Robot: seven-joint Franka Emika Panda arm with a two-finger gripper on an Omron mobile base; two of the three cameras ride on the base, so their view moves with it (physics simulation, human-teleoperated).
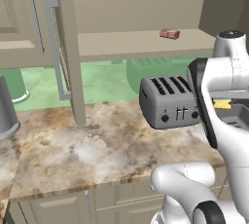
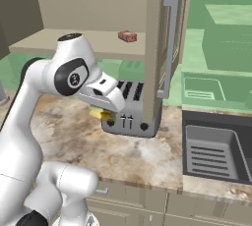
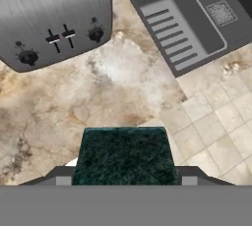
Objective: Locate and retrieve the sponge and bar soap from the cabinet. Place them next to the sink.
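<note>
Sponge (image 3: pixel 125 155) is held between the fingers, green scrub side facing the hand cam, yellow body glimpsed by the toaster (image 1: pixel 168 101) in the left base view. It's being carried over the marbled table (image 3: pixel 98 102), w/ the sink (image 3: pixel 179 28) well apart, further on. Bar soap (image 1: pixel 169 34) is seen on the cabinet (image 1: pixel 68 47) shelf, door open. Judged approx. a quarter done. For a clean drop, sponge should be lowered onto bare table just beside the sink rim, clear of the toaster, and released only once low.

White arm (image 1: pixel 233 135), dark joints
</note>
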